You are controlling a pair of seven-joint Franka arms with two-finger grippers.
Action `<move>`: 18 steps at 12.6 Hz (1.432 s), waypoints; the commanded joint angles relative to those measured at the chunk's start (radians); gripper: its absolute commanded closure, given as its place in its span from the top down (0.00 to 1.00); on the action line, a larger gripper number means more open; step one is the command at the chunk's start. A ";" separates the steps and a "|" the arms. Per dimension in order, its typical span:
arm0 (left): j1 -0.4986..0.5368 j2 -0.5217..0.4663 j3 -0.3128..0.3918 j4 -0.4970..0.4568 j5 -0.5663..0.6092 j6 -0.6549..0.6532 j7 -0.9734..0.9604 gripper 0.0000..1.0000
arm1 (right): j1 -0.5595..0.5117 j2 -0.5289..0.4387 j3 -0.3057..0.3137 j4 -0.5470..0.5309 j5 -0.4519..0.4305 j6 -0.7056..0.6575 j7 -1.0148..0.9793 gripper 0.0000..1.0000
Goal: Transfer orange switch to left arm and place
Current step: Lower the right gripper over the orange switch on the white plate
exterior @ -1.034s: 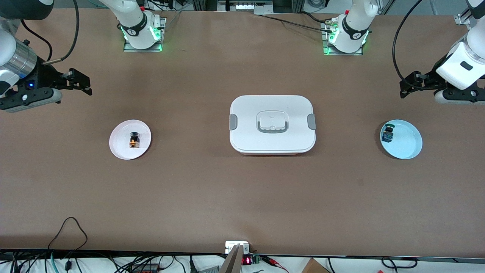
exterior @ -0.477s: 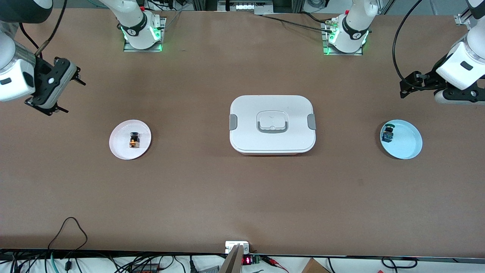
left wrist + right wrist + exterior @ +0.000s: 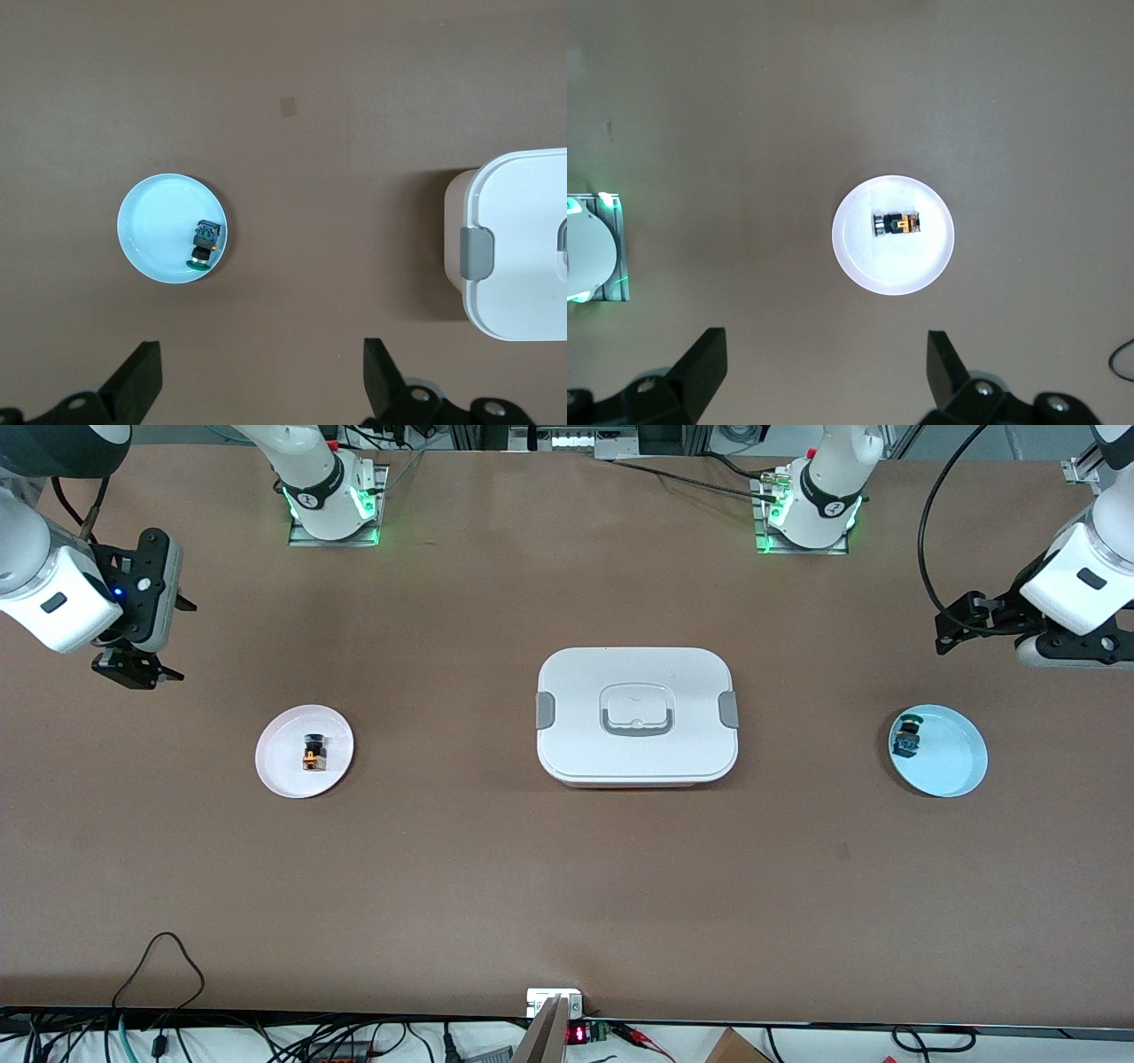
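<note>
- The orange switch [image 3: 312, 754] lies on its side on a white plate [image 3: 282, 767] toward my right arm's end of the table.
- The box [image 3: 636, 716] sits mid-table.
- My right gripper [image 3: 149, 642] hangs over bare table, fingers spread, empty.
- My left gripper [image 3: 955, 622] waits likewise, near a blue plate [image 3: 952, 766].

Orange switch [image 3: 312, 754] — black with an orange band — on a pale pink plate [image 3: 282, 766]; white box [image 3: 636, 716] with grey clips; light blue plate [image 3: 952, 766]; brown table [image 3: 567, 886].
</note>
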 commanded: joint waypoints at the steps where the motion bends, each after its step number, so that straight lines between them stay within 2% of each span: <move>1: -0.003 -0.016 0.007 -0.007 -0.008 -0.007 0.020 1.00 | -0.001 0.058 0.003 -0.001 -0.014 0.031 -0.060 1.00; 5: -0.003 -0.016 0.009 -0.007 -0.010 -0.009 0.020 1.00 | -0.019 0.132 -0.004 -0.180 -0.012 0.315 -0.140 1.00; 9: -0.003 -0.016 0.009 -0.007 -0.008 -0.009 0.020 1.00 | -0.021 0.250 -0.002 -0.251 -0.011 0.493 -0.145 1.00; 12: -0.003 -0.016 0.009 -0.007 -0.008 -0.009 0.020 1.00 | -0.018 0.290 0.001 -0.340 -0.011 0.669 -0.150 1.00; 18: -0.003 -0.016 0.009 -0.007 -0.008 -0.009 0.020 1.00 | -0.008 0.351 0.006 -0.467 -0.009 0.927 -0.151 1.00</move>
